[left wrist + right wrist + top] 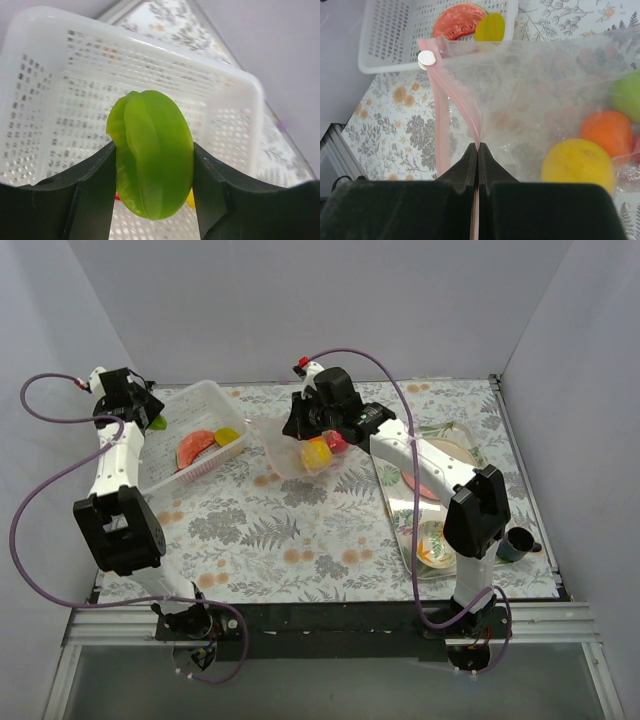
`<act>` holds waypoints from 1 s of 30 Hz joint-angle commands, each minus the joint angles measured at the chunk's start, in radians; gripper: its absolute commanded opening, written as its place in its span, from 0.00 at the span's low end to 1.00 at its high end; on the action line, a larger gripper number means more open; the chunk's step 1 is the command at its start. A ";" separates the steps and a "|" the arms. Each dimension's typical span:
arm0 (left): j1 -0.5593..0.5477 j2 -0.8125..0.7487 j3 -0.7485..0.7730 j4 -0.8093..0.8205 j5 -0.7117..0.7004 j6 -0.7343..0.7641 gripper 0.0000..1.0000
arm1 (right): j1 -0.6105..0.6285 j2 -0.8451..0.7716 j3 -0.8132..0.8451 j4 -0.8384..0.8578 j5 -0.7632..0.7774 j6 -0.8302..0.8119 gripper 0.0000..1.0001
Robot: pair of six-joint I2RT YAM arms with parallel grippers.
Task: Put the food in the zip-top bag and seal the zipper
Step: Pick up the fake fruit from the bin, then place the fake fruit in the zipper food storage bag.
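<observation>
Left tool (pixel 154 172) clamped on a green fruit (pixel 155 145) over the basket (pixel 390 30); right tool (pixel 478 150) pinched shut on the zipper (pixel 451 85).
Bag (pixel 545 75) sits just right of the basket: clear, floppy, crinkled, with a pale-pink strip. Inside are a glossy round lemon (pixel 577 167), an orange (pixel 606 131) and a green apple (pixel 627 97). The held fruit is ribbed, smooth plastic. The white slotted basket holds a watermelon slice (pixel 457 20).

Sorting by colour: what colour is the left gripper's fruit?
The fruit is green; left wrist view.

Plain pale walls (pixel 300 300); floral-print table (pixel 300 530); even light.
</observation>
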 commanded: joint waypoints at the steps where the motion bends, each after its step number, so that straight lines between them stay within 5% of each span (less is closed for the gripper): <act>1: -0.086 -0.183 -0.090 0.032 0.200 -0.034 0.28 | -0.003 0.071 0.151 -0.076 0.014 -0.015 0.01; 11: -0.377 -0.438 -0.245 0.075 0.374 -0.136 0.29 | -0.005 0.179 0.345 -0.159 0.045 0.023 0.01; 22: -0.558 -0.409 -0.348 0.163 0.334 -0.189 0.33 | -0.005 0.181 0.351 -0.129 0.049 0.103 0.01; 30: -0.589 -0.394 -0.349 0.173 0.299 -0.187 0.76 | -0.006 0.161 0.363 -0.132 0.069 0.103 0.01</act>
